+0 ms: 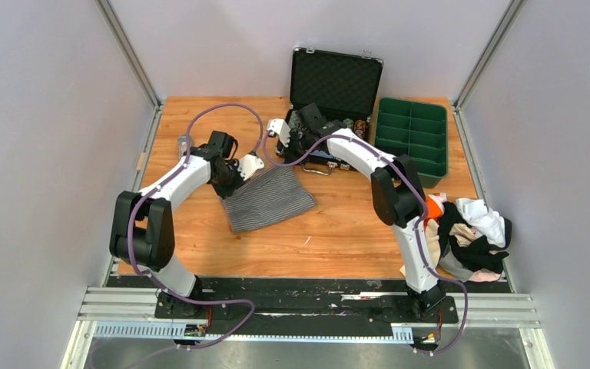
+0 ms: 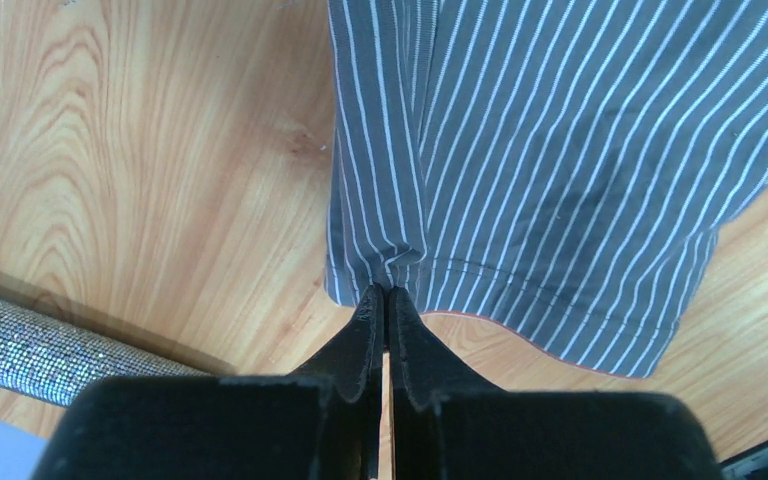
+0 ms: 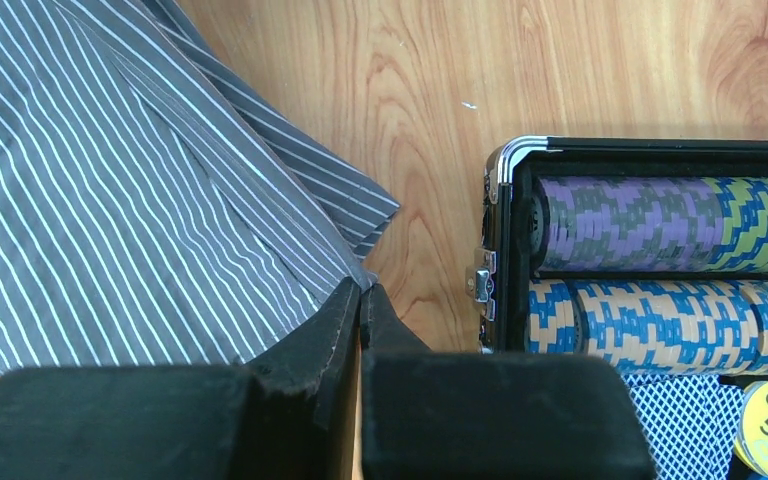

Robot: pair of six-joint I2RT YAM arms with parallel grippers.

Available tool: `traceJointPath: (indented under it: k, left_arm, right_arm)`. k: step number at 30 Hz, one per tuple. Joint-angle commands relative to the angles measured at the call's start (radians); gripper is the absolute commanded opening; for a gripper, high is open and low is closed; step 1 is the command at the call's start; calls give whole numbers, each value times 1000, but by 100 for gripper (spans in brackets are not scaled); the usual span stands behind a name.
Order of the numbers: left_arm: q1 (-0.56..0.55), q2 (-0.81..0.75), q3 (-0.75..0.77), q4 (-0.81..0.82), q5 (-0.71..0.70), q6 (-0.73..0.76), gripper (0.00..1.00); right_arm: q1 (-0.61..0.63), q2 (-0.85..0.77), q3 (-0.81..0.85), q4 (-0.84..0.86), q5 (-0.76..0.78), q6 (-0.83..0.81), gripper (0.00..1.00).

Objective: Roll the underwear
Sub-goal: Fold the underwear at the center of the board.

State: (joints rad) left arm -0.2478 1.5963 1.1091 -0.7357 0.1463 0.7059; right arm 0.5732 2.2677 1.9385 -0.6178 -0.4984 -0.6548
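Note:
The grey-and-white pinstriped underwear (image 1: 267,198) lies spread on the wooden table. My left gripper (image 1: 238,175) is shut on its left edge; in the left wrist view the fingertips (image 2: 387,292) pinch the hem of the striped cloth (image 2: 560,170). My right gripper (image 1: 286,138) is shut on the far right corner; in the right wrist view its tips (image 3: 362,290) pinch the edge of the cloth (image 3: 110,200). A pile of other underwear (image 1: 469,234), black, white, orange and beige, lies at the right edge.
An open black case (image 1: 330,100) with poker chips (image 3: 650,225) stands right behind my right gripper. A green compartment tray (image 1: 412,138) is at the back right. A glittery silver strip (image 2: 40,350) lies by the left gripper.

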Motion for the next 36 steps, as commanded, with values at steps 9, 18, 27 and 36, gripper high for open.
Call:
traceJointPath:
  k: [9,18,27,36]
  left_arm:
    - [28,24,62,-58,-2,-42,0]
    - [70,48,67,-110,57,-106,6]
    - [74,79,101,-17,0,-185,37]
    - [105,-14,133,-7,-124,-272,53]
  right_arm:
    - [0,13,43,81,21,46,1]
    - [18,36,46,97,18,56,1]
    - [26,71,55,116,62,66,4]
    - [30,-84,40,133,148,172,41]
